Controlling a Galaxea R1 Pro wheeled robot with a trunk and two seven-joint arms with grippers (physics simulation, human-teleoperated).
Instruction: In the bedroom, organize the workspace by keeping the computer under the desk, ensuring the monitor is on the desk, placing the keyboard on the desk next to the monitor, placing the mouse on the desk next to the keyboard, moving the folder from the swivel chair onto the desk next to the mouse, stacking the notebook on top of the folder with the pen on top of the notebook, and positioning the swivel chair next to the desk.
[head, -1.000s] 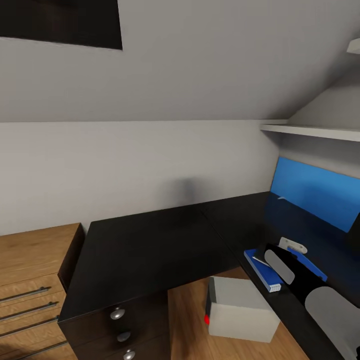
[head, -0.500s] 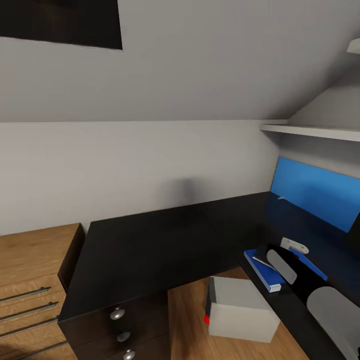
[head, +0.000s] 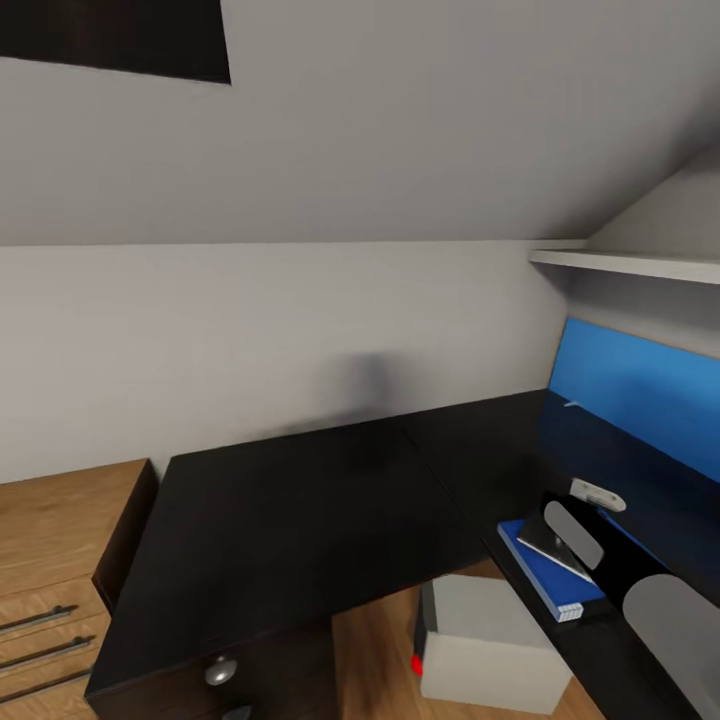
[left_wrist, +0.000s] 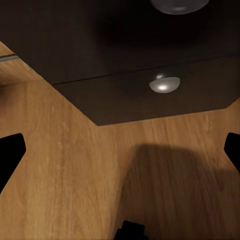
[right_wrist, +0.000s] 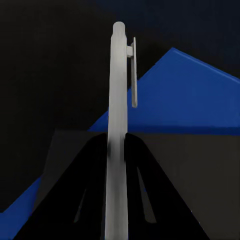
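Grey sloped attic wall behind a glossy black desk (head: 300, 500); at its right end, blue folder (head: 545, 575) with dark notebook (head: 558, 542) stacked on top. Right gripper (right_wrist: 117, 200) clenched on the pen (right_wrist: 119, 100), held directly over that stack, long axis running lengthwise out from the fingers. Left gripper (left_wrist: 120, 150) spread wide, low by the drawer knob (left_wrist: 163, 84), far from the stack. Straight down onto the notebook, probably.

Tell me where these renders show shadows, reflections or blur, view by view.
Head view: a soft grey shadow smudges the wall above the desk, and the glossy desk mirrors the blue wall panel. Left wrist view: a broad soft shadow lies on the wood floor; a drawer knob catches a highlight. Right wrist view: the pen in the right tool looks smeared near its lower end.
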